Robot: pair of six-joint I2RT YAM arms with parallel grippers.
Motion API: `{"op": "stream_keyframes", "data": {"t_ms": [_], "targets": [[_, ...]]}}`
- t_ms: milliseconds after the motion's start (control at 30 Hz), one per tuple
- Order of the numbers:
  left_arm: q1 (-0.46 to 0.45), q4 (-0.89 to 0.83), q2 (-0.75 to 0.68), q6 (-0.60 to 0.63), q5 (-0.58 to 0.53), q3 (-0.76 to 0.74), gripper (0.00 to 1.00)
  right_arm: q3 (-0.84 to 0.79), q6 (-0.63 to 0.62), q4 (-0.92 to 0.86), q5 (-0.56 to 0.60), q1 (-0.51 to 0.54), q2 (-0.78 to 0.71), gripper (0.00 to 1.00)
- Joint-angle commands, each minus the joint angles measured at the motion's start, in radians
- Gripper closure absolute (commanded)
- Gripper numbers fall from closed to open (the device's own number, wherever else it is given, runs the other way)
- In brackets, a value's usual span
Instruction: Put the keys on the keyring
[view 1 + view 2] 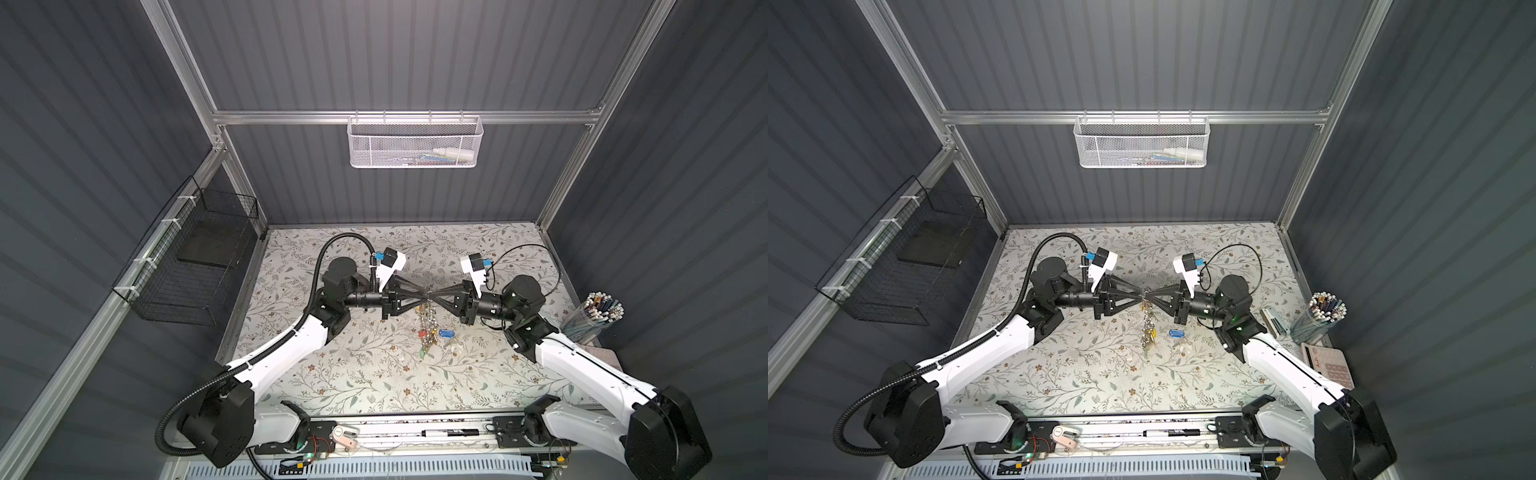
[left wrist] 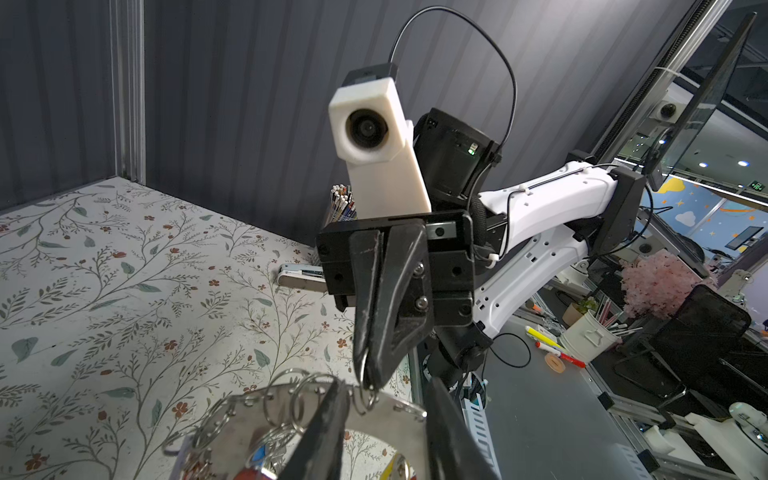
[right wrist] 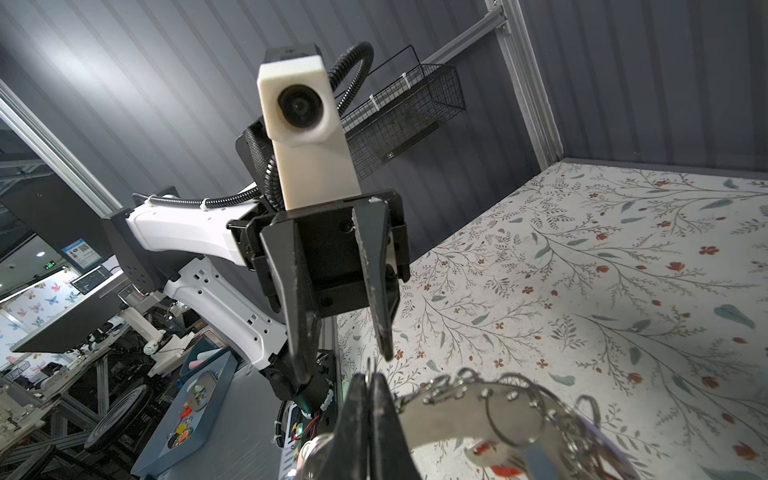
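Observation:
The keyring (image 1: 424, 328) is a flat grey metal plate (image 2: 257, 415) rimmed with split rings and coloured tags. In both top views it hangs above the middle of the table. My right gripper (image 3: 371, 384) is shut on one of its thin split rings and carries it. My left gripper (image 2: 386, 386) faces it tip to tip. Its fingers (image 2: 328, 432) stand apart on either side of that ring and the plate's upper rim, and I cannot see them clamp anything. The keys (image 1: 448, 333), with a blue tag, lie on the table just right of the hanging bunch.
A cup of pens (image 1: 598, 318) stands at the table's right edge, with a stapler (image 1: 1275, 322) and a calculator (image 1: 1329, 368) near it. A black wire basket (image 1: 187, 270) hangs on the left wall and a white mesh basket (image 1: 415, 141) on the back rail.

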Motion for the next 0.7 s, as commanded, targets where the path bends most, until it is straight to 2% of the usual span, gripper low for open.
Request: {"op": "stream_keyframes", "data": {"t_ms": [0,167,467,667], "targets": [[-0.008,0.013,0.017,-0.009,0.021,0.013,0.66,0.002,0.009,0.069,0.001,0.002,-0.006,1.00],[-0.014,0.015,0.024,-0.009,0.023,0.018,0.67,0.003,0.006,0.066,0.002,0.002,-0.006,1.00],[-0.020,0.012,0.036,-0.010,0.025,0.030,0.79,0.002,0.007,0.068,0.000,0.002,-0.001,1.00],[-0.023,0.027,0.049,-0.023,0.025,0.033,0.84,0.002,0.007,0.066,-0.006,0.002,0.001,1.00]]}}
